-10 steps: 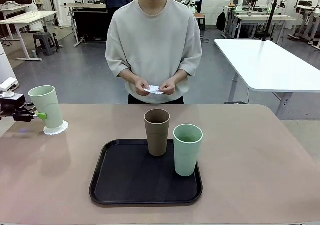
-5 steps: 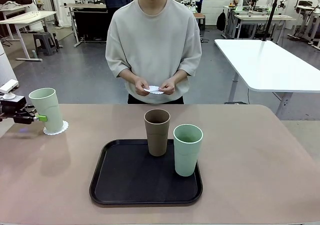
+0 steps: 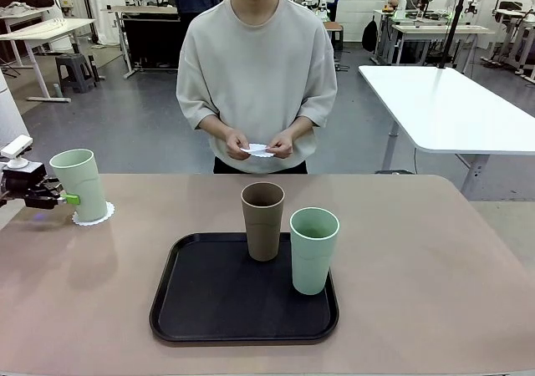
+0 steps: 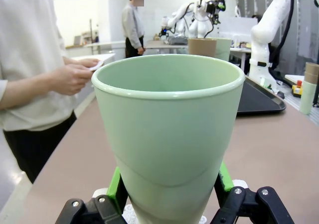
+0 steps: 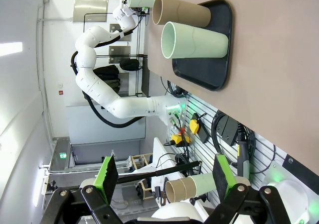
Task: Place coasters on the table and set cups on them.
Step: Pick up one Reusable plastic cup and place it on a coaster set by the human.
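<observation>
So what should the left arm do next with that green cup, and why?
Probably open the left gripper and let go. The green cup looks upright with its base on the paper doily on the table, and the gripper clamps it low down. A brown cup waits on the tray.

The table [image 3: 435, 267] is a matte beige-pink. The left-edge cup [image 3: 79, 182] is pale green, and the doily under it [image 3: 94, 216] is white with a lacy, scalloped rim. The tray [image 3: 192, 309] near the front edge is plain black; on it stand a brown cup [image 3: 262, 222] and a second pale green cup [image 3: 313, 252]. The left gripper [image 3: 75, 198] and the right gripper [image 5: 164, 179] are both black with bright green pads [image 5: 107, 174]. The person's top [image 3: 255, 67] is light grey, and the doily in the person's hands [image 3: 258, 149] is white.
</observation>
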